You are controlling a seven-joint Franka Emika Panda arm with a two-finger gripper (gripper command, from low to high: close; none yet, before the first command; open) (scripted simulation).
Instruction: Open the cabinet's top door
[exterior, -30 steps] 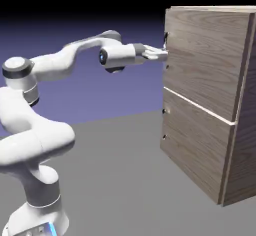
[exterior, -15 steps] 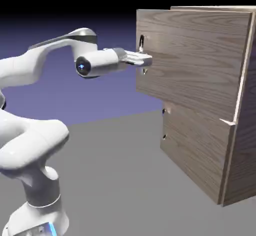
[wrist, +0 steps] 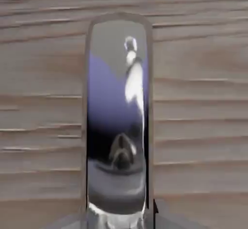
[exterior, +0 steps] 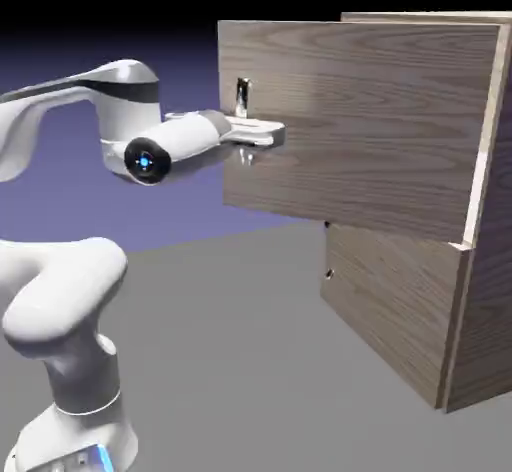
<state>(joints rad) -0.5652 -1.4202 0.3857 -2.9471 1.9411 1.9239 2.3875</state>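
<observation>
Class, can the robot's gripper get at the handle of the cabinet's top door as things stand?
Yes, it seems so: the gripper is already at the handle, its fingers either side, with nothing visible in between.

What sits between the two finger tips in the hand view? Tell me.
The shiny handle lies between the finger tips, as the hand view shows.

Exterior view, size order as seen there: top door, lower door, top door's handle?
Largest to smallest, as they look in the exterior view:
1. Top door
2. Lower door
3. Top door's handle, a small upright bar
</observation>
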